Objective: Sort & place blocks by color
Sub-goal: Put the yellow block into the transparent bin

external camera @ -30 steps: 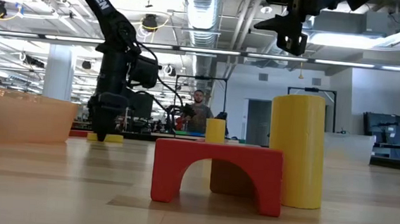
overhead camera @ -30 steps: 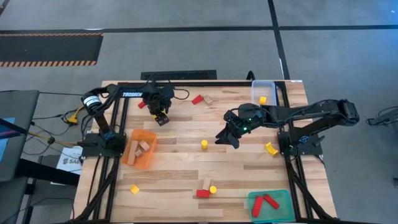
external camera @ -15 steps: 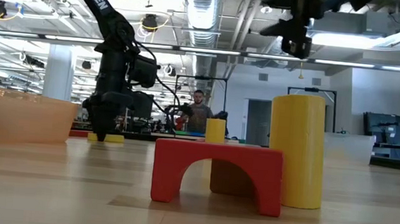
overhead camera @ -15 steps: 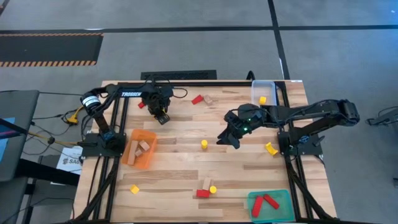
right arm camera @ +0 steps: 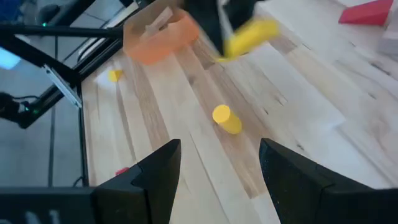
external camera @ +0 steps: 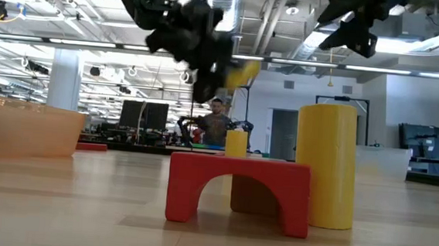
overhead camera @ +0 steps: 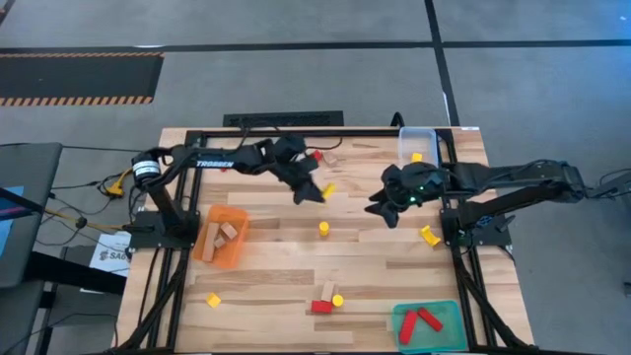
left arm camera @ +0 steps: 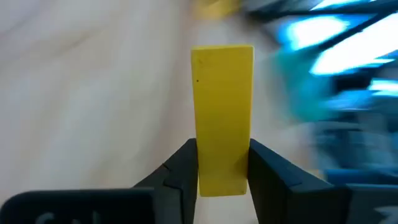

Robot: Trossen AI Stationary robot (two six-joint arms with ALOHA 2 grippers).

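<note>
Left pincer [overhead camera: 320,192]: clamping a yellow bar [left arm camera: 222,118] between its two dark fingers [left arm camera: 180,174], the bar jutting forward past the tips. It is now hanging in the air over the middle rear of the surface [overhead camera: 276,251]; a second ago it was standing low at the rear left, jaws wider, with the bar under it. Arm is reaching further toward the right side than before.

Right pincer [overhead camera: 386,207]: fingers [right arm camera: 155,180] standing apart, holding nothing. It is hovering over the right centre, having drawn back toward its own side and slightly rearward since the earlier moment.

Loose blocks on the surface, all lying where they were a second ago:
- yellow cylinder [overhead camera: 323,229], near centre, below and between the two pincers;
- red arch [external camera: 238,190] at the front centre, with a tall yellow cylinder [external camera: 325,165] just beside it and a wooden block [overhead camera: 327,291] behind it;
- yellow cube [overhead camera: 213,300], front left;
- yellow block [overhead camera: 430,236], right edge, near the right arm's base;
- red wedge [overhead camera: 315,157] and a small wooden piece [overhead camera: 329,158], touching or nearly so, at the rear centre.

Containers:
- orange tray [overhead camera: 209,251], left side: holding several plain wooden blocks [overhead camera: 227,233];
- clear tray [overhead camera: 418,144], rear right corner: holding one yellow block [overhead camera: 417,158];
- green tray [overhead camera: 444,335], front right corner: holding two red bars [overhead camera: 419,321].

Room beyond: a person [external camera: 218,124] is standing far behind the surface.
</note>
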